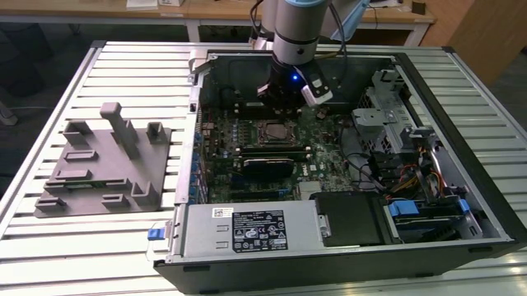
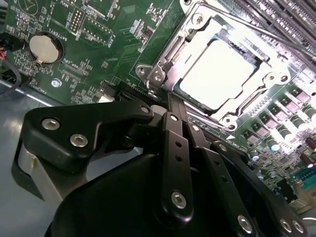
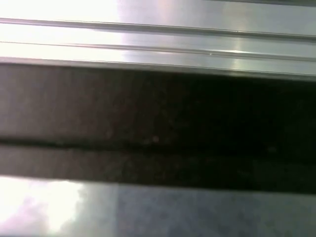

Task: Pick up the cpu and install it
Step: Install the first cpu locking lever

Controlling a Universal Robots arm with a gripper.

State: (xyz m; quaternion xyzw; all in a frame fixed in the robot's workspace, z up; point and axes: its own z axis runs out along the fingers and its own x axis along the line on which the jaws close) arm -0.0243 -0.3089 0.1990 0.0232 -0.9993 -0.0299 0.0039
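A ribbed aluminium bench (image 1: 123, 68) carries an open black computer case (image 1: 461, 154) with a green motherboard (image 1: 325, 145) inside. The black pincer (image 1: 280, 98) hangs just above the board; whether it is open cannot be told. The silvery square cpu (image 2: 217, 74) sits flat within the metal-framed socket (image 2: 197, 22).

Lab: slatted aluminium bench (image 1: 123, 68), opened computer case (image 1: 461, 185), wooden desks (image 1: 222, 12)

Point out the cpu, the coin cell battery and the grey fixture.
cpu (image 2: 217, 74), second wrist view: middle of its silvery top, seated in the socket.
coin cell battery (image 2: 43, 47), second wrist view: centre of its round face.
grey fixture (image 1: 103, 168), exterior view: flat base plate.
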